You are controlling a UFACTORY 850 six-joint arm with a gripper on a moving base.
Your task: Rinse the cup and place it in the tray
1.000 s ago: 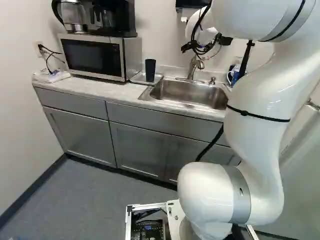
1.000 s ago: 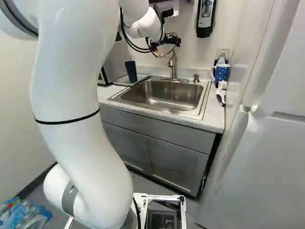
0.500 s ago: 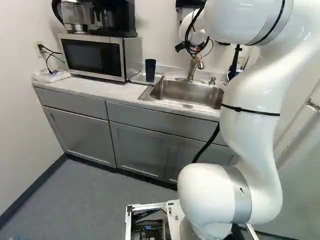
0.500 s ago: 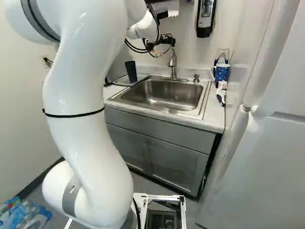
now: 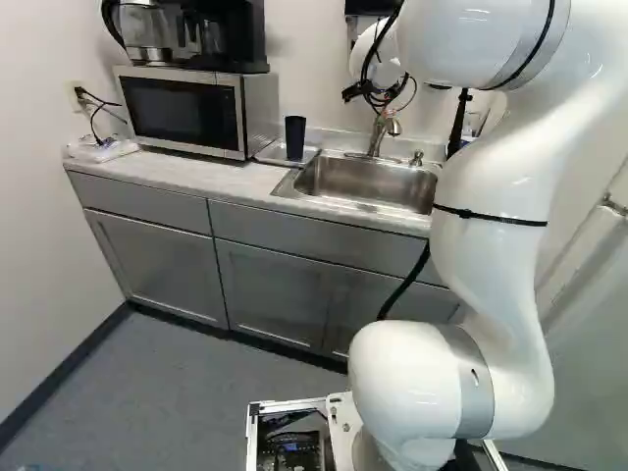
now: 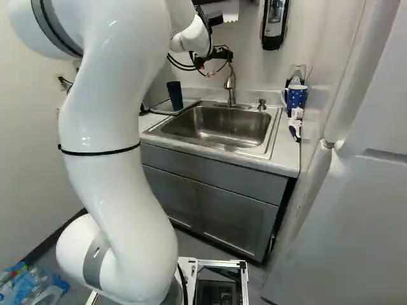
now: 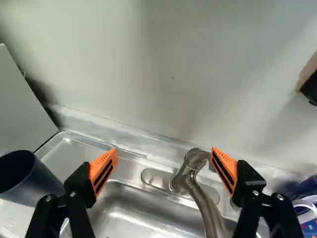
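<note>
Hand (image 6: pixel 220 53) is up by the faucet (image 5: pixel 392 127), its fingers wide w/ nothing gripped; orange pads (image 7: pixel 104 168) well apart. Wrist view puts faucet partly btwn the fingers, its top close to one fingertip; can't tell if they touch. Dark cup (image 5: pixel 295 137) stands upright on the metal tray (image 5: pixel 263 154), btwn microwave (image 5: pixel 186 113) & sink (image 5: pixel 294 192), all on the surface (image 5: pixel 211 179). Wrist view has cup just beyond one finger, on the outer side. R base view: blue mug w/ white dots (image 6: pixel 296 96) on the sink's other side, brush (image 6: pixel 295 127) nr it, soap pump (image 6: pixel 261 104) behind sink.
</note>
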